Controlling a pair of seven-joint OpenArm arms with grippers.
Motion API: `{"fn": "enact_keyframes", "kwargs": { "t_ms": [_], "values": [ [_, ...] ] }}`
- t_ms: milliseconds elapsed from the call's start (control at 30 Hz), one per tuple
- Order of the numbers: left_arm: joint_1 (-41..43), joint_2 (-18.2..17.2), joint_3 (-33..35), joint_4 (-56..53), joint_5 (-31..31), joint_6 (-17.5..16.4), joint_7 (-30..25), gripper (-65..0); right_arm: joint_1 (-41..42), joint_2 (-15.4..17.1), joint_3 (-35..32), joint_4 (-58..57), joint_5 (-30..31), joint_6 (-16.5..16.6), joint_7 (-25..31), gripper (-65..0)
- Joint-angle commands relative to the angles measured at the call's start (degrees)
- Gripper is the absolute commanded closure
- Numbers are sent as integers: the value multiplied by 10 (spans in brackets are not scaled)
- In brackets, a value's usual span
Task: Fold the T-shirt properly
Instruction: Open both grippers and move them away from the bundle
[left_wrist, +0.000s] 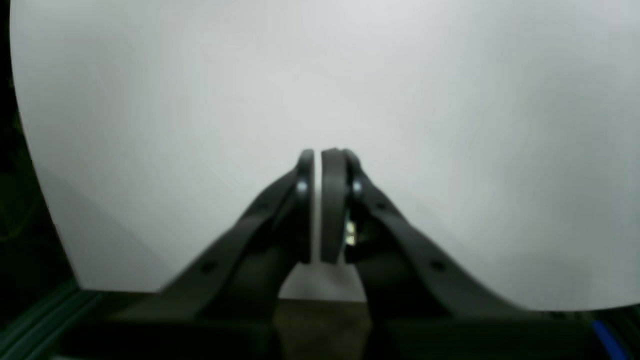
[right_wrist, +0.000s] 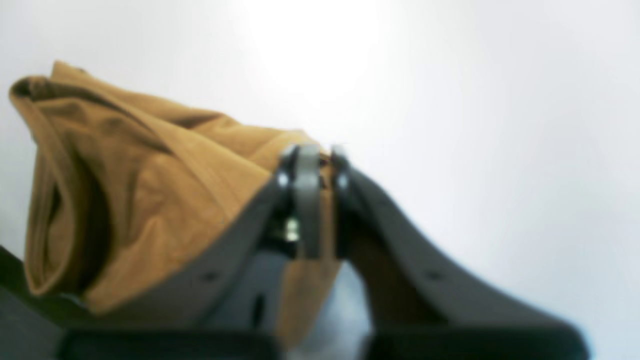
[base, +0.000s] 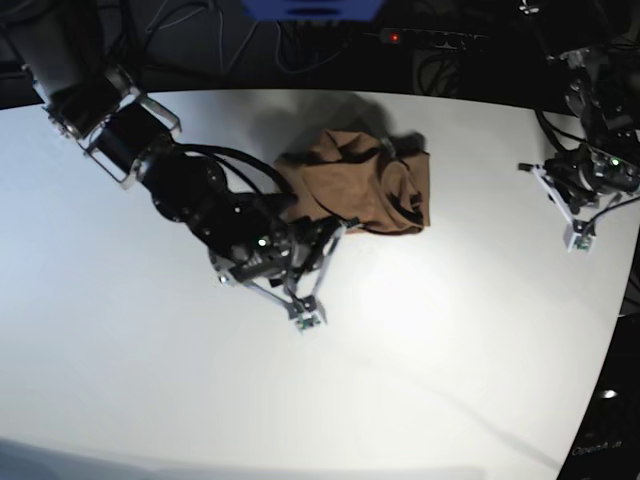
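The tan-brown T-shirt (base: 365, 188) lies crumpled in a heap at the far middle of the white table (base: 420, 330). My right gripper (right_wrist: 321, 156) is closing above the table beside the T-shirt (right_wrist: 140, 190), with nothing between its fingers. In the base view this gripper (base: 338, 228) sits at the shirt's near-left edge. My left gripper (left_wrist: 317, 152) is shut with nothing between its fingers and hovers over bare table. Its arm (base: 585, 180) is at the table's right side, well away from the shirt.
Cables and a power strip (base: 440, 38) lie behind the table's far edge. The table's right edge (base: 615, 330) runs close to the left arm. A dark frame rail (left_wrist: 45, 310) shows below the table edge in the left wrist view.
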Motion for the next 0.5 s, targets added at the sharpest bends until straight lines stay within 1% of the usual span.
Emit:
{"fn": "enact_keyframes", "kwargs": {
  "t_ms": [0, 67, 133, 200, 267, 333, 400, 467],
  "values": [
    [-7, -14, -2, -1, -1, 0, -12, -26, 9, 0, 14, 9, -6, 2, 7, -4],
    [-6, -20, -1, -12, -1, -3, -13, -26, 2, 3, 22, 9, -6, 2, 7, -4],
    [-6, -20, 8, -16, -1, -4, 0, -26, 0, 23, 22, 9, -6, 3, 8, -4],
    [-6, -20, 36, -9, -1, -4, 16, -26, -1, 40, 22, 10, -6, 4, 21, -6],
    [-6, -17, 76, 7, -1, -4, 38, -26, -3, 67, 22, 12, -6, 27, 35, -6],
    [-5, -14, 115, 27, -1, -4, 64, -26, -3, 87, 22, 9, -6, 53, 51, -6],
    [-6, -14, 151, 45, -1, -3, 82, -26, -3, 107, 22, 8, -6, 60, 69, -6],
    [-7, -13, 170, 62, -1, -2, 96, -26, -3, 117, 22, 8, -6, 61, 75, -6]
  ]
}}
